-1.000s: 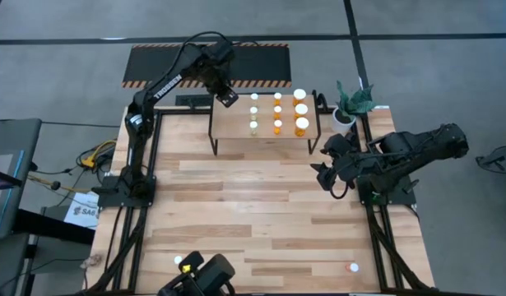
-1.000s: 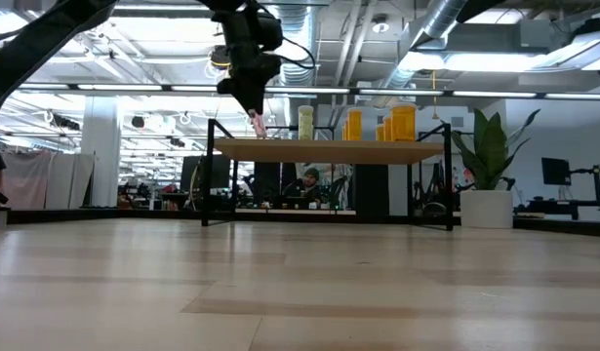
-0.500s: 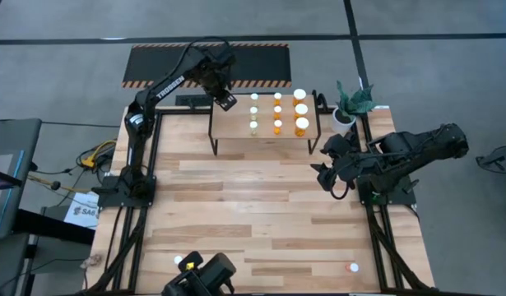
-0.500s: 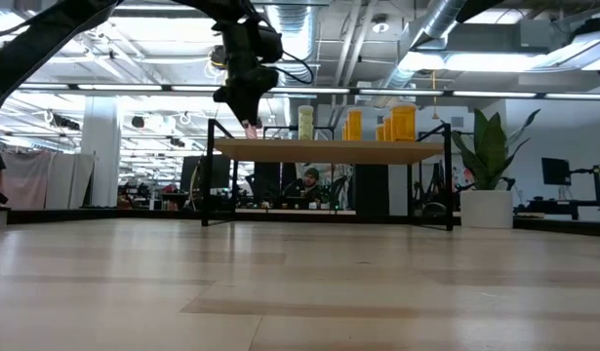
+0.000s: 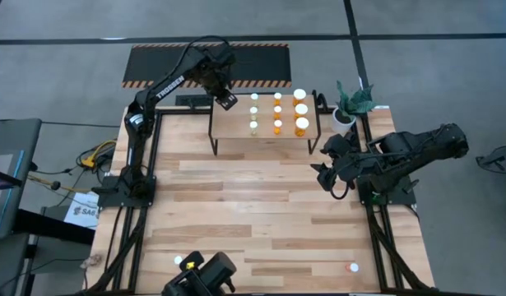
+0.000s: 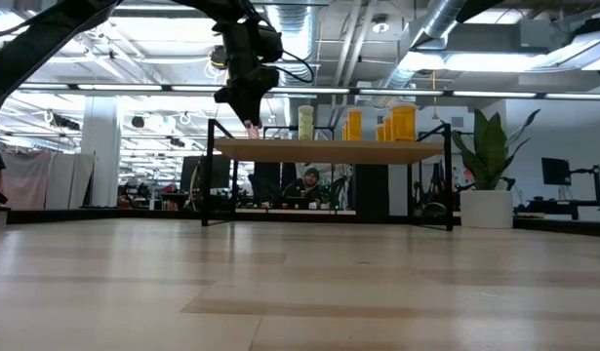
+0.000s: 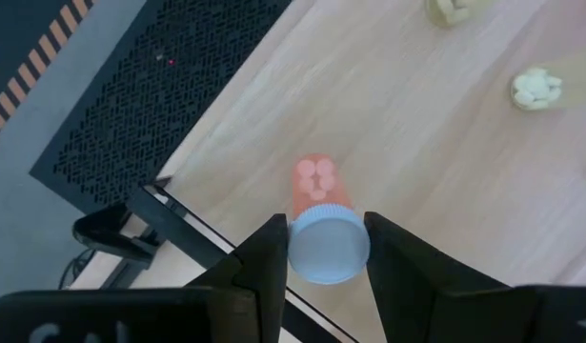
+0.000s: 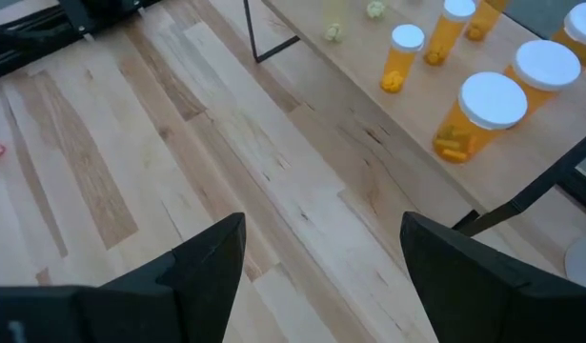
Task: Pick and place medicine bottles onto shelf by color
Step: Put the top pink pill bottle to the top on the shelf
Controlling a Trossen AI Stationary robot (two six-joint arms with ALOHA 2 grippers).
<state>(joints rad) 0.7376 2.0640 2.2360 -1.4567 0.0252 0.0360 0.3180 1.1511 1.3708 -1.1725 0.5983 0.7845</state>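
Note:
The shelf (image 5: pixel 236 123) stands at the table's far side, with yellow-green bottles (image 5: pixel 254 110), small orange bottles (image 5: pixel 278 110) and larger orange bottles (image 5: pixel 302 109) upright on it in rows. My left gripper (image 5: pixel 226 100) hangs over the shelf's far left corner, shut on a red-pink bottle (image 7: pixel 316 186) with a white cap. Whether the bottle's base touches the shelf top (image 6: pixel 329 151) I cannot tell. My right gripper (image 5: pixel 327 177) waits open above the table's right side, near the shelf's right legs, with nothing between its fingers (image 8: pixel 207 257). My left gripper pinches the red-pink bottle's white cap (image 7: pixel 328 246) between its two fingers (image 7: pixel 269 257), one on each side. The fingers come from above, pointing steeply down. The bottle hangs nearly upright below them (image 6: pixel 253 130), its base at the shelf top.
A white pot with a green plant (image 5: pixel 345 115) stands by the shelf's right end. The black mat with striped edges (image 5: pixel 154 66) lies beyond the table. Two loose bottles (image 5: pixel 178 261) (image 5: pixel 354 267) rest near the table's front edge. The table's middle (image 5: pixel 253 197) is bare wood.

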